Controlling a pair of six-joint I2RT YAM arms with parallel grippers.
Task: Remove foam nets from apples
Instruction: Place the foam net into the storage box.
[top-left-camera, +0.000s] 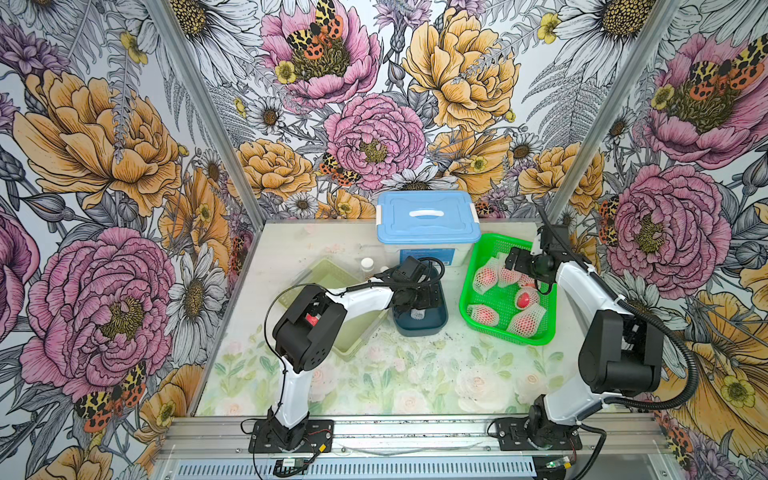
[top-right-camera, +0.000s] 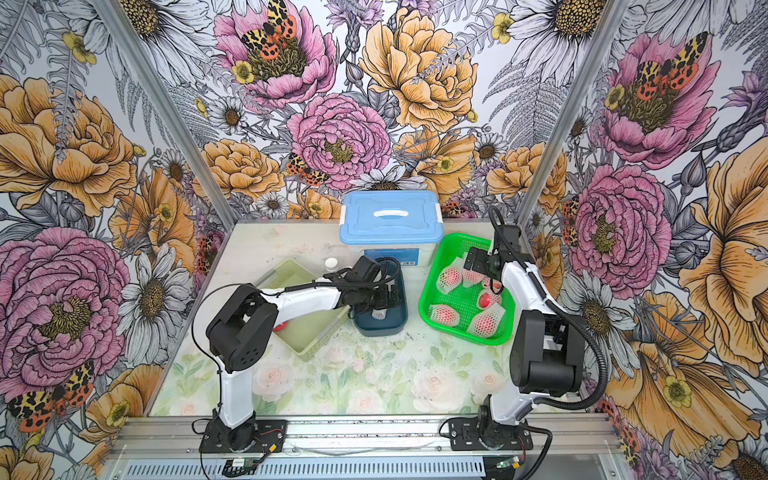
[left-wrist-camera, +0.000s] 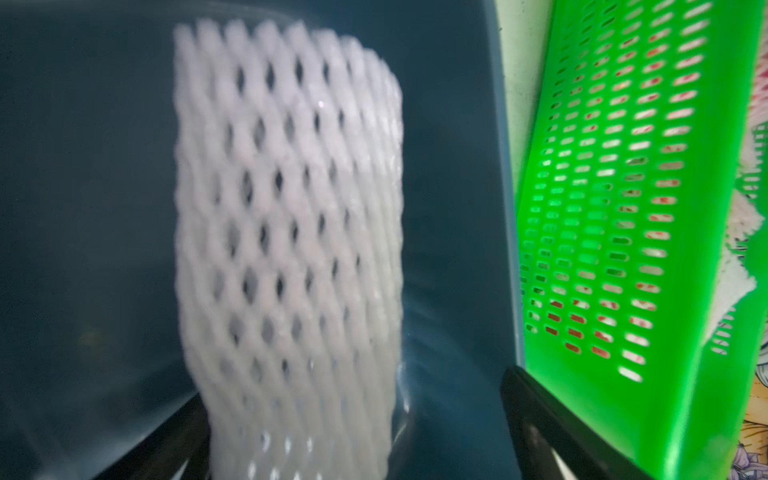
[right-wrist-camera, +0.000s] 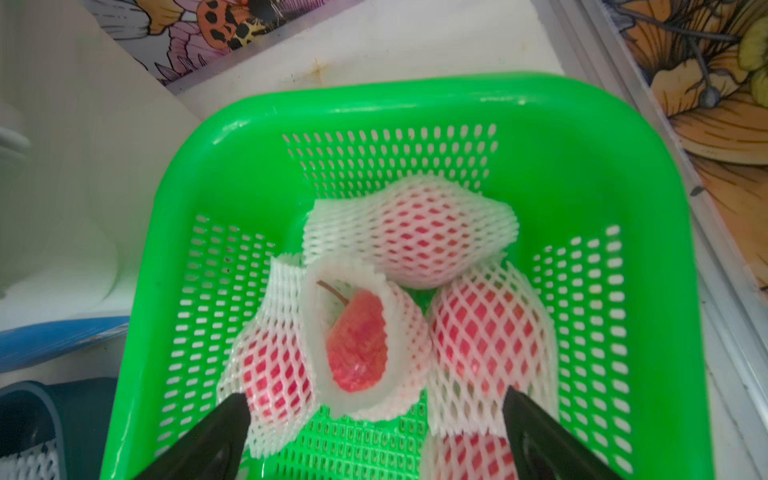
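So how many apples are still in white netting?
5 apples, all in the green basket: two at the back, one mid-basket, two in front. The right claw may hide another.

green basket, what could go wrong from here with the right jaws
The netted apples lie packed and touching, so the open right jaws may pinch two nets at once. The loose foam net in the dark blue bin sits between the open left jaws and might snag on them.

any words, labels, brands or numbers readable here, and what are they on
No text can be read in any view.
Blue label on the front of the storage box: it carries print, but too small and blurred to read.
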